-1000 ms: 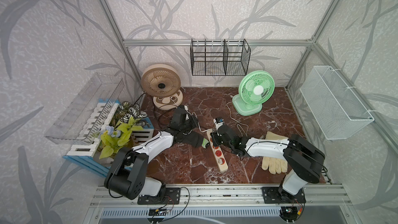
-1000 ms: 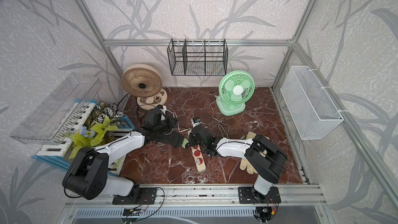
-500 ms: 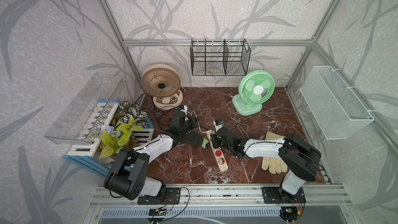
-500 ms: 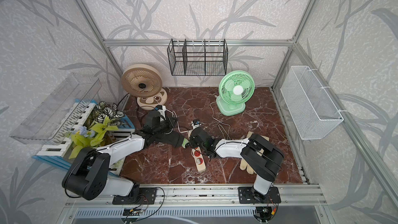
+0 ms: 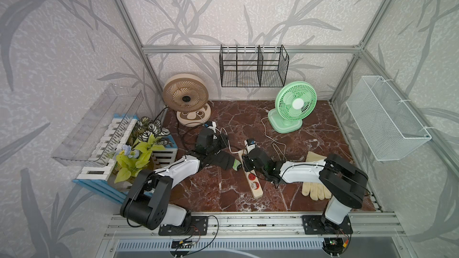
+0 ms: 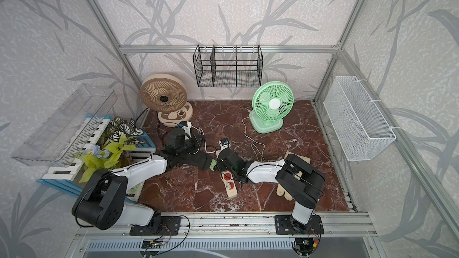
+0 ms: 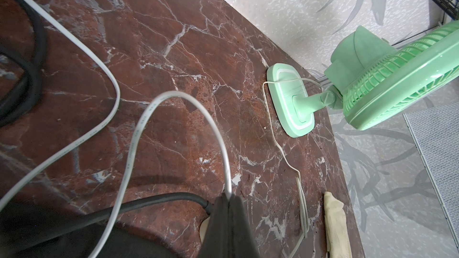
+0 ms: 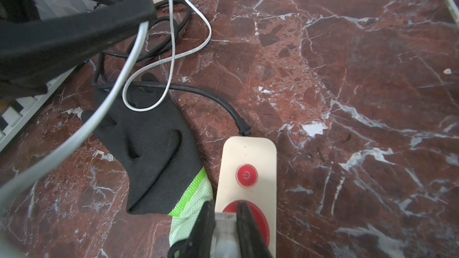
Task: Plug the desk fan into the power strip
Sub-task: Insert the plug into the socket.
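Red-brown marble tabletop (image 5: 223, 192) carries the long cream-white power strip with round red sockets (image 5: 256, 186), flat, directly beneath the right gripper (image 8: 224, 210). Its long axis runs front-to-back, and the black cord (image 8: 198, 90) end points ahead of those jaws. They clamp a small grey plug-like block (image 8: 224, 229) beside the socket next to the round red button (image 8: 246, 175). The left gripper (image 7: 228, 198) is closed, pinching a flat white cable (image 7: 139, 125).
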Available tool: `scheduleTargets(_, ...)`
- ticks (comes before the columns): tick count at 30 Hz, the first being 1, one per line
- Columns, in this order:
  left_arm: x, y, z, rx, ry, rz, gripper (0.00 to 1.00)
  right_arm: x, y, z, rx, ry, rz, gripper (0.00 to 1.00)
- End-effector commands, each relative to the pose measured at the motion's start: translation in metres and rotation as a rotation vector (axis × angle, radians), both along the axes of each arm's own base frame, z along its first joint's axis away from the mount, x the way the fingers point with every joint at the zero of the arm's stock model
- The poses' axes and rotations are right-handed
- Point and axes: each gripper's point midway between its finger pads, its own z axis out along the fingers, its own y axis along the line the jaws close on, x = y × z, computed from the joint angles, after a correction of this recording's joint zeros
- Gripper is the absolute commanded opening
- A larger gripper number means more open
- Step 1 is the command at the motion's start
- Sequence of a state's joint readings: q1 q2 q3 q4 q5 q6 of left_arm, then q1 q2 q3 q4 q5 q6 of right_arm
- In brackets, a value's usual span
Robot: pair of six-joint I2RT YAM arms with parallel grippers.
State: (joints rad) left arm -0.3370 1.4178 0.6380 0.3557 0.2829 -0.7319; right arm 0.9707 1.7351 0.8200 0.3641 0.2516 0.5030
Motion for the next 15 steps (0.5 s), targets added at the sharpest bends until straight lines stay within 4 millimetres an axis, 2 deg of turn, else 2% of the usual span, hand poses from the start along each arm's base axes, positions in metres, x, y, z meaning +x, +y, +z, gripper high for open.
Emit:
scheduleTargets(1,0.001,0.001,-0.003,0.018,-0.016,-0.009,0.0,-0.006,-0.012,-0.02,-0.098,0.015,-0.015,0.0)
scheduleTargets(6,0.001,0.001,-0.004,0.016,-0.012,-0.011,0.0,-0.01,-0.023,-0.03,-0.159,0.036,-0.029,0.0)
scheduleTargets(11,0.001,0.001,-0.004,0.017,-0.011,-0.013,0.0,-0.014,-0.021,-0.037,-0.146,0.051,-0.014,0.0)
scheduleTargets(15,0.001,0.002,-0.002,0.021,-0.019,-0.009,0.0,-0.012,-0.012,-0.025,-0.091,0.019,0.011,0.0)
